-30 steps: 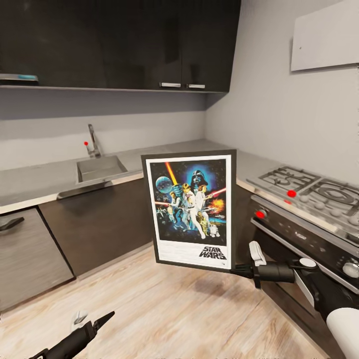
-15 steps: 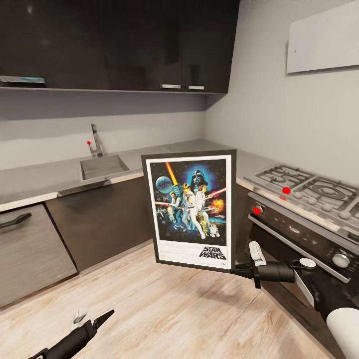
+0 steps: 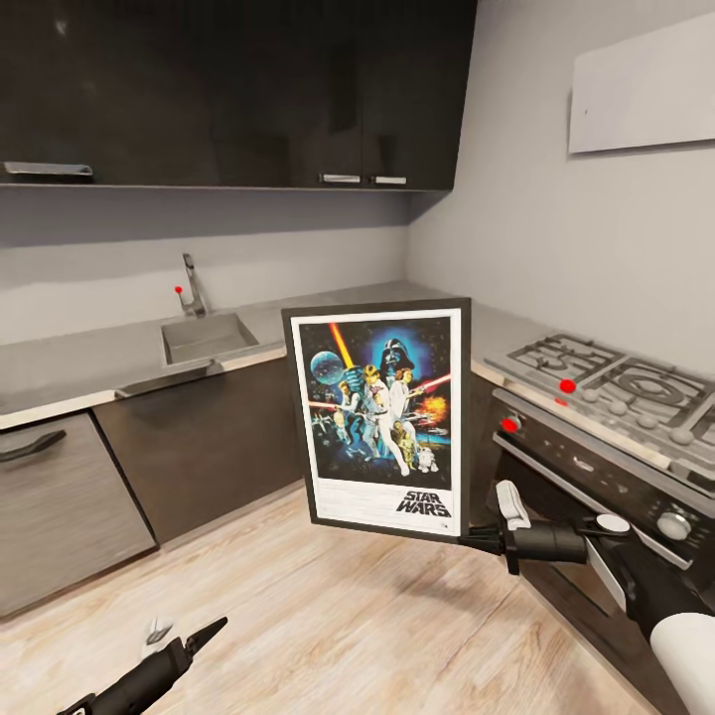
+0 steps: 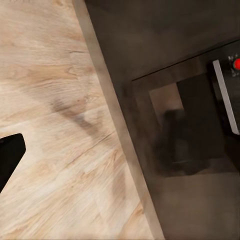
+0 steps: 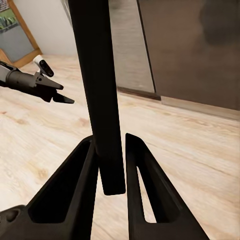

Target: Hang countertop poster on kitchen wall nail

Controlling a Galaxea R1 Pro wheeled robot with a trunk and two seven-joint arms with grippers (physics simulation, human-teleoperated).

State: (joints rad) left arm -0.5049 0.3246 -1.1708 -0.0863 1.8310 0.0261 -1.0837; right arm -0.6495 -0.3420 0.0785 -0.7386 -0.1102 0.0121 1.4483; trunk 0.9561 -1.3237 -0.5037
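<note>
Right gripper: my right gripper (image 3: 475, 538) reaches in from the lower right of the head view; its fingers (image 5: 75, 180) are pinched on the poster's black frame edge, one on each side, as the right wrist view shows (image 5: 111, 170)
Poster: the poster (image 3: 382, 417) stands upright in the air, artwork facing my head camera, held at its lower right corner; it hangs over the wooden floor (image 3: 348, 616), in front of the dark cabinet fronts (image 3: 199, 447) and clear of the worktop
Poster edge-on: in the right wrist view the frame (image 5: 97, 75) runs as a dark bar straight up from between my fingers
Left gripper: my left gripper (image 3: 184, 638) sits low at the bottom left of the head view, over the floor, well apart from the poster; in the right wrist view it shows further off (image 5: 52, 87) with its fingers spread a little and nothing between them
Left wrist view: one dark fingertip (image 4: 9, 157) at the edge, above floor planks and the oven door (image 4: 185, 135)
Kitchen countertop: the kitchen countertop (image 3: 99, 357) runs pale grey along the back wall and turns the corner to the right; the sink (image 3: 204, 338) with its tap (image 3: 191, 283) is set in it behind and left of the poster
Hob: the gas hob (image 3: 606, 382) lies to the right of the poster, above the oven front with red knobs (image 3: 509, 424)
Walls: dark upper cabinets (image 3: 248, 89) above the sink run; a pale panel (image 3: 645, 84) on the right-hand wall; I cannot make out any nail at this size
</note>
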